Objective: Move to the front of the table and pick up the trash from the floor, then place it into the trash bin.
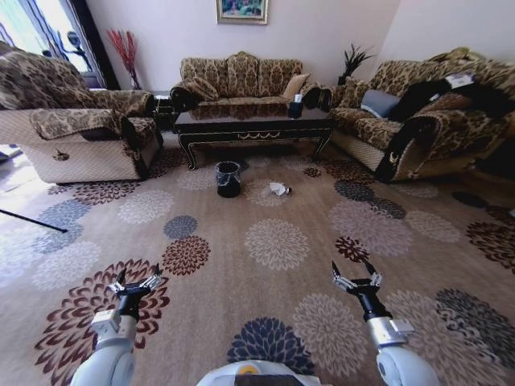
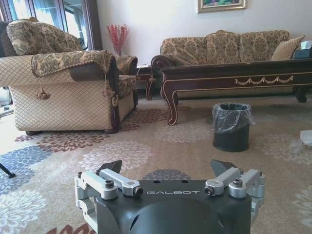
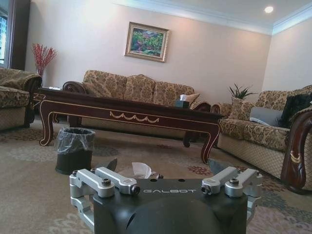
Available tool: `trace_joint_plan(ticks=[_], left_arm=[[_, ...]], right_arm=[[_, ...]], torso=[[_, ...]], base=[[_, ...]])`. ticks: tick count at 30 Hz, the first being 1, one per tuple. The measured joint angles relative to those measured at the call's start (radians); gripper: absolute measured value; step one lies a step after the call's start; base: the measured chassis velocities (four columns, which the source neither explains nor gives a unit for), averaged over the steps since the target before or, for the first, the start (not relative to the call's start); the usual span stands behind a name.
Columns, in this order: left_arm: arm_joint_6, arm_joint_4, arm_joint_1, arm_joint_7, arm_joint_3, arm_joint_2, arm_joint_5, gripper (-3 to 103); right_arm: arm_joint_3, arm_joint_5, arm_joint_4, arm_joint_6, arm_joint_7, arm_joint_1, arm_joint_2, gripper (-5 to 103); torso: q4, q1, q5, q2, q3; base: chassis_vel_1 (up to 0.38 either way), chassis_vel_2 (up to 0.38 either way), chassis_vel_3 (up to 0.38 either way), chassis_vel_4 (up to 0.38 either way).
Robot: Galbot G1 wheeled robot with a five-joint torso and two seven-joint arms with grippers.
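Observation:
The dark wooden table (image 1: 253,126) (image 2: 234,78) (image 3: 122,114) stands ahead in front of the middle sofa. The black trash bin (image 1: 228,178) (image 2: 231,126) (image 3: 74,150) with its crinkly liner sits on the patterned floor (image 1: 273,241) before the table. A crumpled white paper wad, the trash (image 1: 278,189) (image 3: 141,170), lies just right of the bin. My left gripper (image 1: 137,280) (image 2: 168,168) and right gripper (image 1: 355,272) (image 3: 163,165) are both open and hold nothing, low over the carpet and far short of the trash.
An armchair (image 1: 76,121) stands at the left, a sofa (image 1: 241,80) behind the table, another sofa (image 1: 426,112) at the right. A dark tissue box (image 1: 295,106) rests on the table. A thin black rod (image 1: 32,219) lies on the floor at the far left.

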Motion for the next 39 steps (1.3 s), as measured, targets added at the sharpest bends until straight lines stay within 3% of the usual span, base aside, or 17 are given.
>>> trace_joint_plan(ticks=[21,39], left_arm=[[-0.008,0.005,0.014,0.003,-0.002,-0.007,0.008,100],[-0.037,-0.009,0.007,0.016,-0.002,0.014,0.037,100]], right_arm=[[-0.007,-0.008,0.007,0.003,0.003,-0.001,0.007,100],[-0.015,-0.013,0.007,0.003,0.003,-0.005,0.010,100]], torso=[[0.0000,-0.016,0.0000,-0.083,-0.067],[0.0000,-0.017,-0.0001,-0.147,-0.132]], base=[[0.000,0.000,0.000,0.000],[0.000,0.000,0.000,0.000]])
